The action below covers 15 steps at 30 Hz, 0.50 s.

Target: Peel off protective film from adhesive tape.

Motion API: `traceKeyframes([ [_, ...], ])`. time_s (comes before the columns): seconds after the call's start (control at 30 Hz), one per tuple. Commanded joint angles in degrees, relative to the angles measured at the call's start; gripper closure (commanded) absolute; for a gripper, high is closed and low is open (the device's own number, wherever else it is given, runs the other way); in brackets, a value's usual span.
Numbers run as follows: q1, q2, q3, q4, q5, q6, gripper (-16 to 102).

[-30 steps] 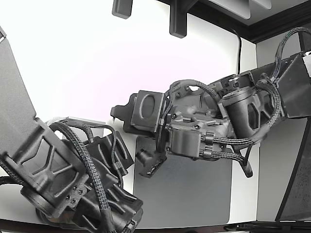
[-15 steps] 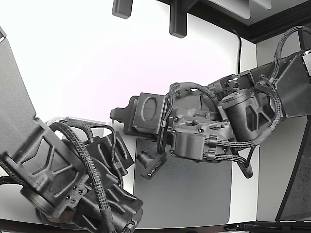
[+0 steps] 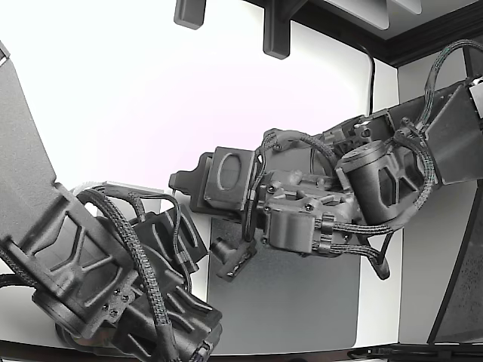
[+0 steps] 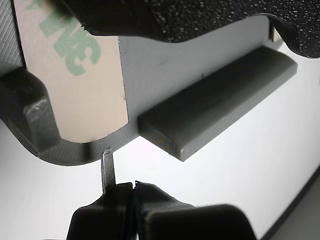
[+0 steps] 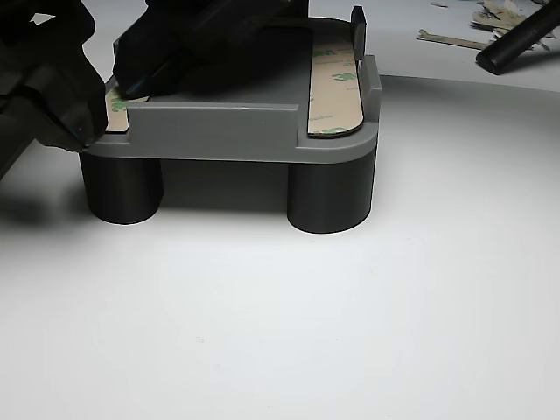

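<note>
A grey plastic part (image 4: 165, 65) carries a tan adhesive tape strip (image 4: 85, 85) with green print. In the wrist view my gripper (image 4: 134, 187) is shut just off the part's edge, below the strip's rounded end. A thin grey sliver (image 4: 107, 170) sticks up from between the closed tips toward the tape; I cannot tell whether it is film. In the other view the part (image 5: 227, 131) stands on two round legs, with one strip at its right (image 5: 337, 79) and one at its left (image 5: 118, 107), where a black fingertip (image 5: 131, 83) rests. In the exterior view my gripper (image 3: 179, 183) reaches toward the view's left.
A second black arm (image 3: 90, 271) fills the exterior view's lower left, close to my gripper. A dark grey mat (image 3: 302, 302) lies under my arm. Peeled film scraps (image 5: 455, 37) and a black rod (image 5: 521, 44) lie behind the part on the white table.
My arm has shifted slightly down and toward the exterior view's left. The second arm has not moved.
</note>
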State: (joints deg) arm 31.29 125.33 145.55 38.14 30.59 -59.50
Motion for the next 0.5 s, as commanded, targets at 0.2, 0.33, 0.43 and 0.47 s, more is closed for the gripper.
traceKeyframes([
  [0.2,-0.44,-0.53,-1.93,-0.97,0.79,0.0,97],
  [0.33,-0.44,-0.53,-1.93,-1.23,0.88,0.0,97],
  [0.43,-0.44,-0.53,-1.93,-1.32,0.88,-0.09,97],
  [0.47,-0.44,-0.62,-1.93,-1.41,0.88,-0.09,97],
])
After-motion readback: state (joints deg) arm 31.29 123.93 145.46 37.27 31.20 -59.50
